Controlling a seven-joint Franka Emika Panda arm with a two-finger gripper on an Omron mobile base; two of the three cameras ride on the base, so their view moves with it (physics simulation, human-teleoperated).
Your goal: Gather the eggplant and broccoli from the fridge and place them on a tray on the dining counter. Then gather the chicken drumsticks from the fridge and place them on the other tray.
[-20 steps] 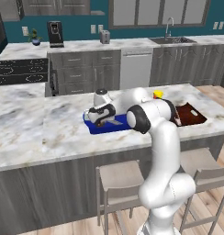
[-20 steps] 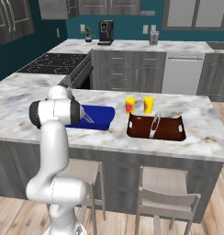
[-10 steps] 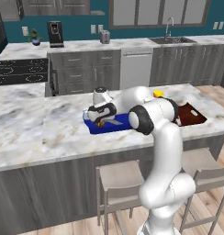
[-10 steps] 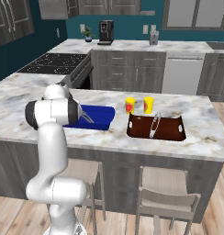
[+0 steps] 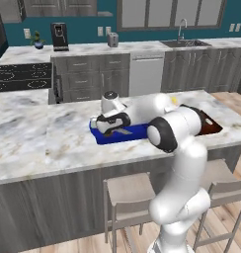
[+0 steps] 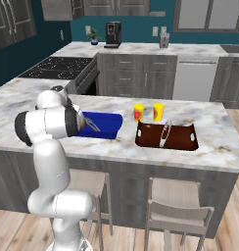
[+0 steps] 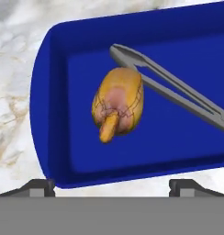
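The blue tray (image 7: 54, 114) just past the fingertips looked like smooth, shiny plastic. In it, the chicken drumstick (image 7: 117, 103) looked bumpy and a bit rough, golden with a pink patch. Beside it, the grey tongs (image 7: 169, 89) looked like dull metal. Under the tray, the counter (image 7: 13, 82) looked like smooth marble stone, white with grey and tan streaks.
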